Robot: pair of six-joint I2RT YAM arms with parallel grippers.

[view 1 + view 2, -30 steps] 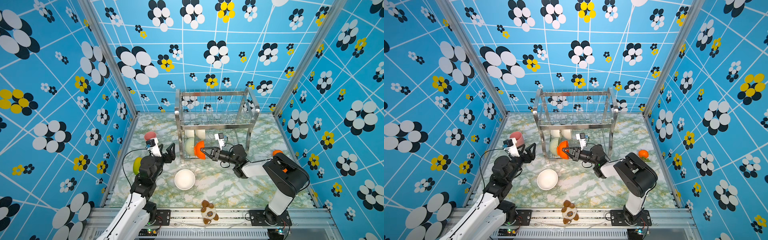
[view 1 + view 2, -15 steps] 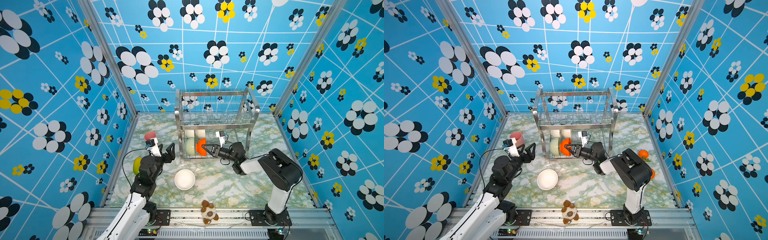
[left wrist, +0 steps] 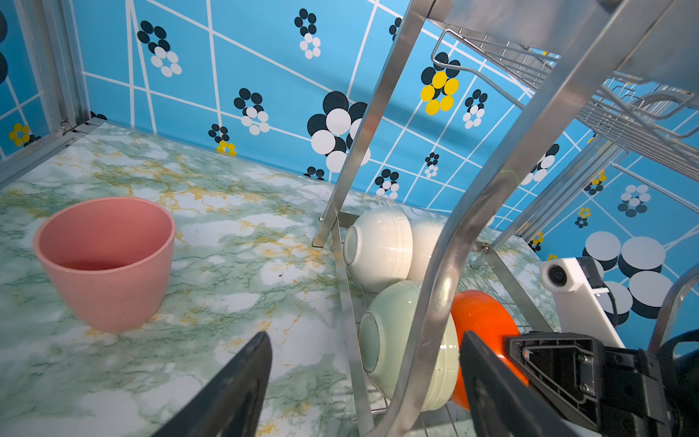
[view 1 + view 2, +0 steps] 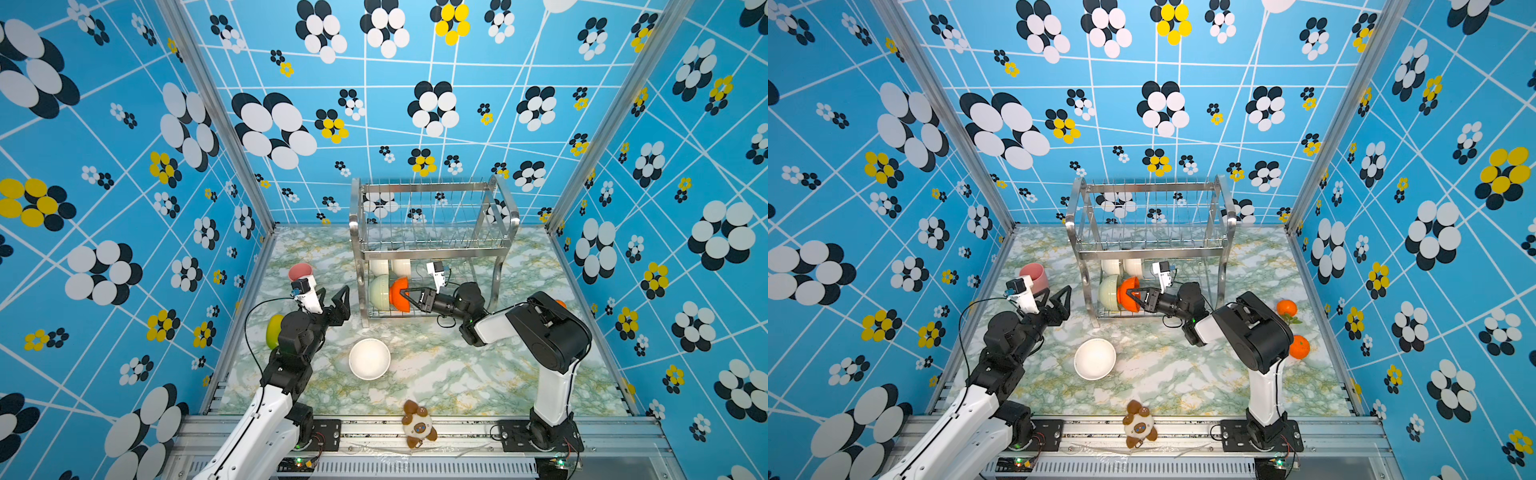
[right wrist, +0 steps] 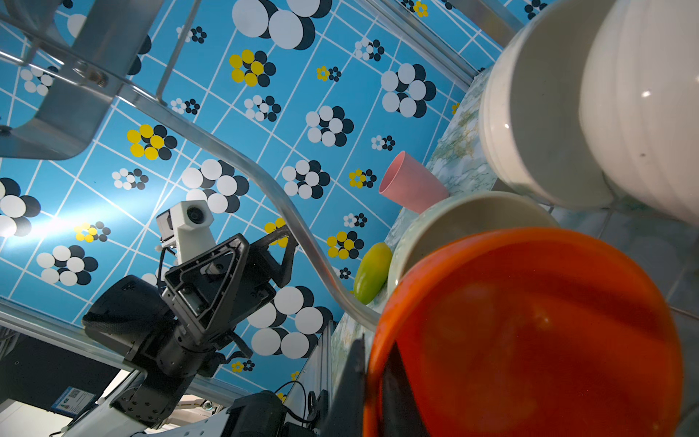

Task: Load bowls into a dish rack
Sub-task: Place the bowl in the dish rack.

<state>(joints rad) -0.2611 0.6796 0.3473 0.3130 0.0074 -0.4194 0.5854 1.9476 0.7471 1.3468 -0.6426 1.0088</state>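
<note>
The right end effector (image 4: 406, 294) is clenched on the rim of the orange bowl (image 4: 397, 303), on edge in the dish rack (image 4: 434, 252) lower tier, just beside the green bowl (image 4: 378, 293); seat it between prongs before letting go; the left end effector (image 4: 1054, 299) hangs spread, empty

Top views look down; wrist views closely share dish rack (image 3: 443, 272)

No text, label or number is legible anywhere.

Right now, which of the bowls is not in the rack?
The white bowl sitting mouth-up on the table. The others stand on edge in the lower tier of the rack, the orange bowl pinched by the right gripper.
</note>
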